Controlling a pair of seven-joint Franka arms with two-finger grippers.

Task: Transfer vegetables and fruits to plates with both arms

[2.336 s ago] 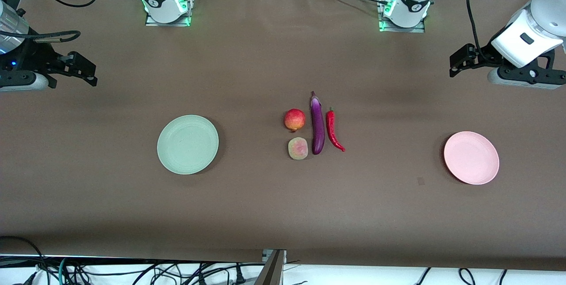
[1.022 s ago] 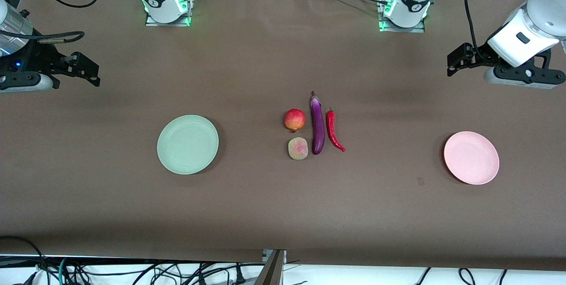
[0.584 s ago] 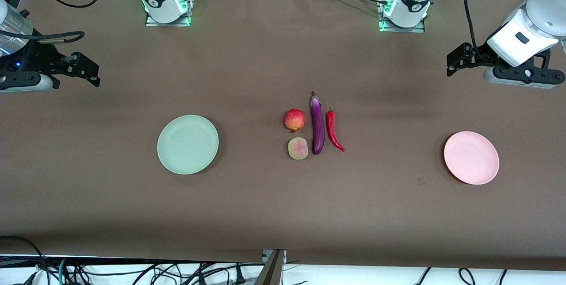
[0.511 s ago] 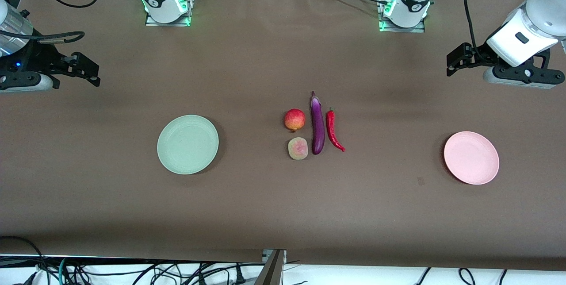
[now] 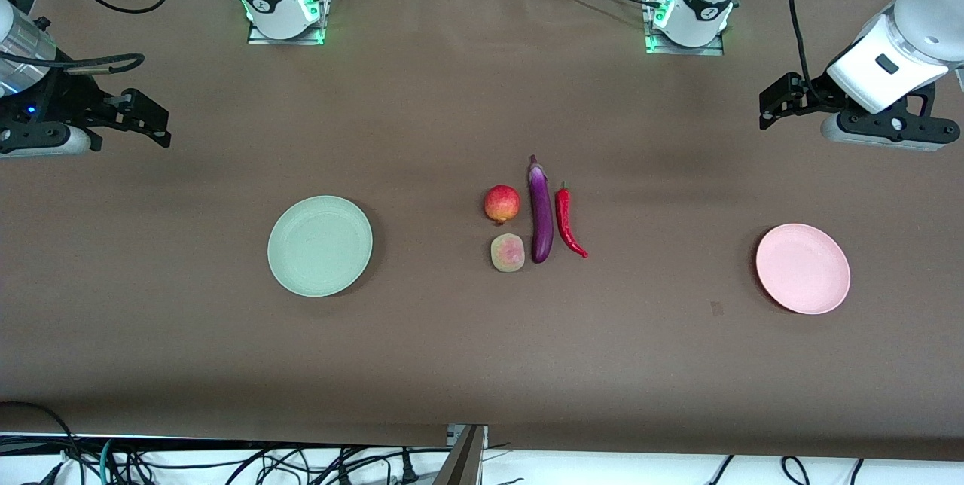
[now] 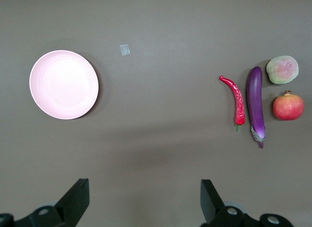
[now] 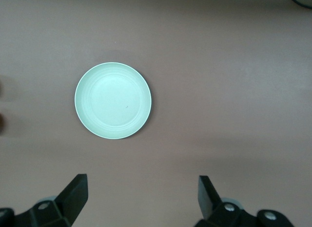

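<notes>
The purple eggplant (image 5: pixel 540 209) lies mid-table with the red chili pepper (image 5: pixel 568 222) beside it toward the left arm's end. The red-orange fruit (image 5: pixel 501 203) and the yellow-green fruit (image 5: pixel 507 252) lie beside it toward the right arm's end. All show in the left wrist view: eggplant (image 6: pixel 256 104), chili (image 6: pixel 236 99), red-orange fruit (image 6: pixel 288 106), yellow-green fruit (image 6: pixel 282 70). The mint green plate (image 5: pixel 319 245) (image 7: pixel 113 100) and the pink plate (image 5: pixel 803 268) (image 6: pixel 64 84) are empty. My left gripper (image 5: pixel 776 104) (image 6: pixel 145 200) is open, high over bare table. My right gripper (image 5: pixel 154 122) (image 7: pixel 143 197) is open, high over bare table.
The brown table cover (image 5: pixel 422 349) spans the whole surface. The arm bases (image 5: pixel 282 7) (image 5: pixel 687 14) stand at the edge farthest from the front camera. A small pale mark (image 5: pixel 716 308) lies near the pink plate. Cables (image 5: pixel 226 462) hang below the near edge.
The left gripper has drifted slightly toward the table's middle. The right gripper shifted a little early on, then held still. The fruits, vegetables and plates have not moved.
</notes>
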